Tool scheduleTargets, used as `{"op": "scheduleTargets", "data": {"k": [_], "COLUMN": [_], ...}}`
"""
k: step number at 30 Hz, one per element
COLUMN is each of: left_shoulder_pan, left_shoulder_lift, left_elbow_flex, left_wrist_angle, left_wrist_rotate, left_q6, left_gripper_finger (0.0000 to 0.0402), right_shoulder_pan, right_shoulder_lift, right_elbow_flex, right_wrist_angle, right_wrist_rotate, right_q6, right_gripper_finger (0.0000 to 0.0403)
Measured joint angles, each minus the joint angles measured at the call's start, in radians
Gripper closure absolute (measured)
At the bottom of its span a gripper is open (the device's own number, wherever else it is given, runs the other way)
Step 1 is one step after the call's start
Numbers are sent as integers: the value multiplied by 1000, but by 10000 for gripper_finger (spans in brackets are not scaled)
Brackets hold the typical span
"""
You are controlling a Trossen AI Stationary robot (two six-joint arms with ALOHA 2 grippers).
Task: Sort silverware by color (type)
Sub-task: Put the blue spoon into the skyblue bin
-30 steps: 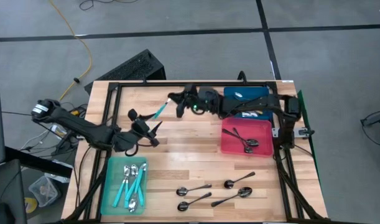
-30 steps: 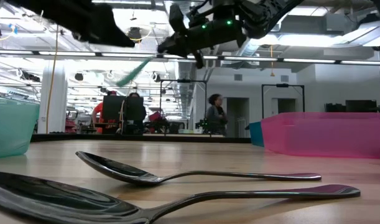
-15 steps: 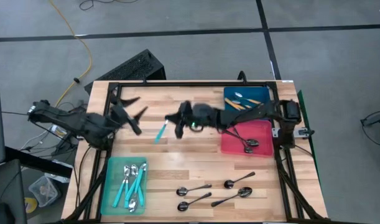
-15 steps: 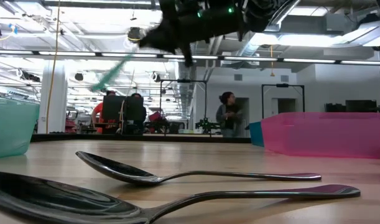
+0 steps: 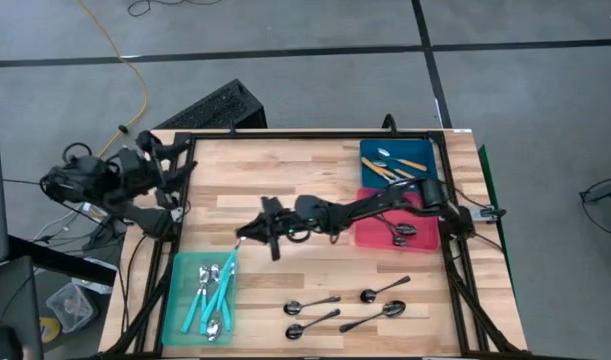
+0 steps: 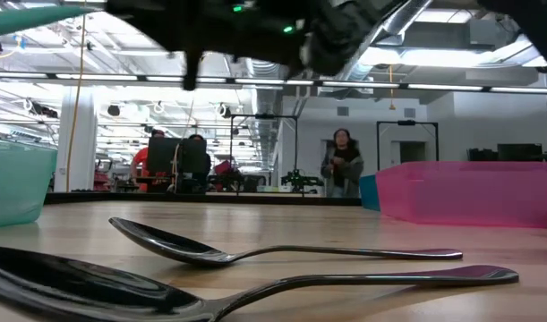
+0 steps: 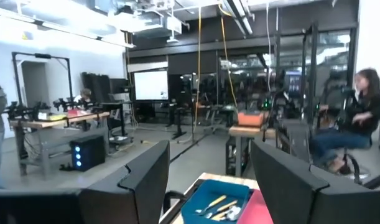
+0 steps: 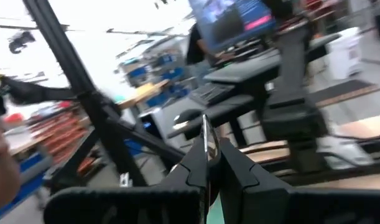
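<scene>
Teal-handled spoon (image 5: pixel 235 247) is pinched tight in the right gripper (image 5: pixel 253 232), just above the teal bin (image 5: pixel 177 297) below-left of it; left gripper (image 5: pixel 157 160) hangs half open, empty.

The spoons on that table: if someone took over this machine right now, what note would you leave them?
Right gripper: fingers shut on a teal-handled spoon, over the teal bin.
Left gripper: open, empty, pulled back by the table's far left corner.
Done: teal spoons in the teal bin, orange-handled spoons in the blue bin, dark ones in the pink bin.
Left: drop the held spoon, then sort four dark spoons lying on the table's near side.
</scene>
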Motion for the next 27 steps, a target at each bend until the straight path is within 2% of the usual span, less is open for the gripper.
{"op": "scheduleTargets", "data": {"k": [6, 11, 14, 19, 23, 27], "left_shoulder_pan": [0, 0, 0, 0, 0, 0], "left_shoulder_lift": [-20, -18, -17, -17, -17, -17], "left_elbow_flex": [0, -1, -1, -1, -1, -1], "left_wrist_angle": [-11, -61, -75, -75, -85, -99], "left_wrist_rotate": [-10, -27, -26, -27, -27, -29], "left_q6": [-18, -16, -17, -9, -8, -8], "left_gripper_finger": [189, 189, 189, 189, 189, 189], "right_shoulder_pan": [21, 18, 21, 28, 24, 21], "right_shoulder_lift": [152, 295, 393, 522, 546, 537], "right_elbow_flex": [260, 484, 627, 824, 805, 811], "right_wrist_angle": [-131, -296, -411, -510, -485, -562], "right_wrist_rotate": [-81, -93, -144, -174, -177, -166], "right_q6": [-7, -48, -45, -75, -63, -101], "right_gripper_finger": [369, 369, 369, 369, 369, 369]}}
